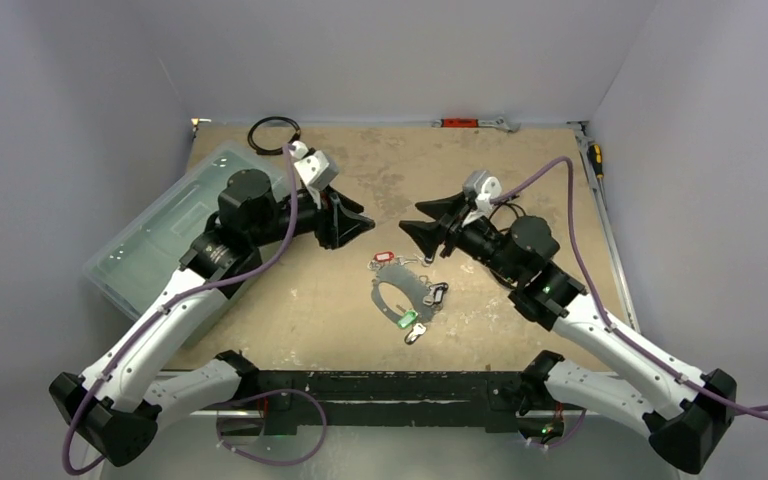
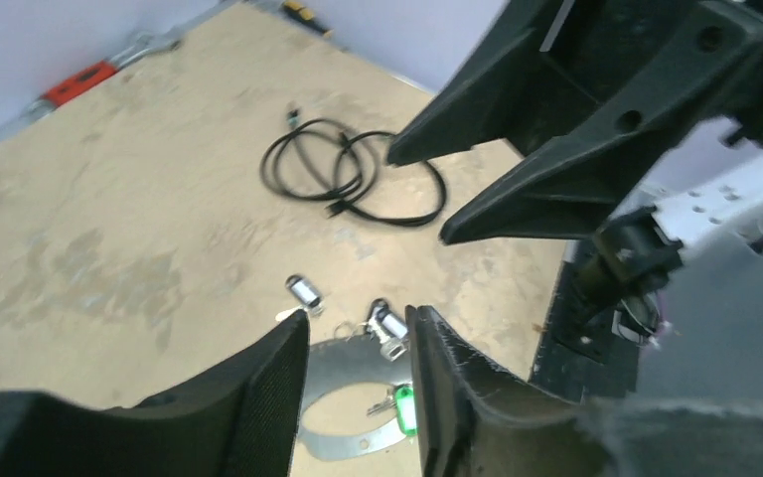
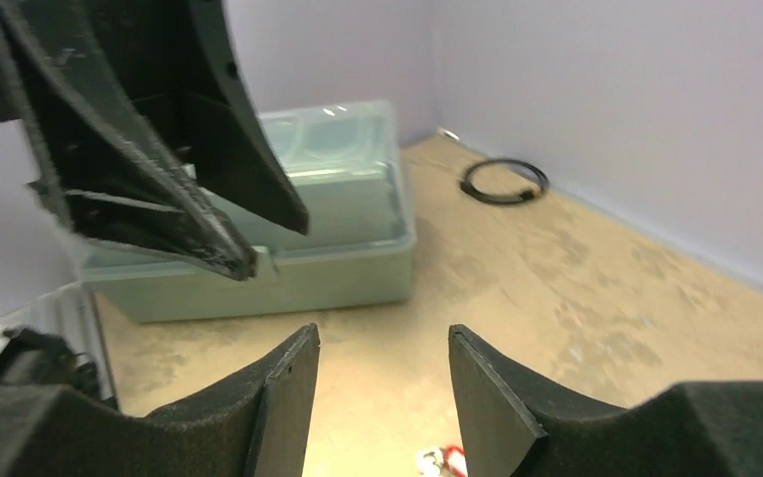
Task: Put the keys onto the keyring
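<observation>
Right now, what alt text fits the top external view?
Two robot arms point the open, empty left pincer and right pincer at each other, apart, near a silvery keyring lying on the table with colour-tagged keys at its rim. A clear plastic box sits at left, a black coiled cable at the far edge.

no legible text, labels, numbers or signs

Left arm [image 1: 165, 330], lower left of frame: white shells, black joints. Right arm [image 1: 620, 345], lower right: same build, small green light [image 1: 547, 291] glowing. Left end effector [image 1: 368, 225] and right end effector [image 1: 410, 218]: black wedge-shaped fingers [image 2: 258, 407], finely textured inside. Purple cables [image 1: 288, 215] run along both.
</observation>
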You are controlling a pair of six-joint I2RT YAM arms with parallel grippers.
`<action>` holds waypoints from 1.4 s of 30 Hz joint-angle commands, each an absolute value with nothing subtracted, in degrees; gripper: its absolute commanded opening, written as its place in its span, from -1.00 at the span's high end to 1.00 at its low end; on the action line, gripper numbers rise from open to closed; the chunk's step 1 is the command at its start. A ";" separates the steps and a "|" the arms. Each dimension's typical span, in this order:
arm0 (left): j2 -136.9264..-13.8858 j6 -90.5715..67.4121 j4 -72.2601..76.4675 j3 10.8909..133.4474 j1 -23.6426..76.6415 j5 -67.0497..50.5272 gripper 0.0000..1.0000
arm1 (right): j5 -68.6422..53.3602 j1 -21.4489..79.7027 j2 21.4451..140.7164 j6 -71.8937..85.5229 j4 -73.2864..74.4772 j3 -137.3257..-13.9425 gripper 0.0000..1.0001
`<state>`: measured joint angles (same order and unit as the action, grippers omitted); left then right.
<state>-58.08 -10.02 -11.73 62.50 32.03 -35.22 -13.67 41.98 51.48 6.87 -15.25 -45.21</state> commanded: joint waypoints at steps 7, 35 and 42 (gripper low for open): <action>-62.10 -7.31 -12.77 55.31 32.22 -9.54 -0.53 | 14.04 41.71 63.53 19.63 4.54 -46.16 -0.12; -64.70 -7.12 -12.81 53.77 32.28 -7.95 -0.55 | -10.08 30.15 90.52 41.33 4.31 -43.59 0.31; -64.43 -7.09 -12.66 53.68 32.28 -7.95 -0.54 | -11.47 30.08 90.99 41.79 2.59 -42.46 0.59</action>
<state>-65.63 -7.84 -14.37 54.06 32.03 -8.25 -9.85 30.30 90.83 41.19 4.93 -43.33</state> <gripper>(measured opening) 0.776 0.239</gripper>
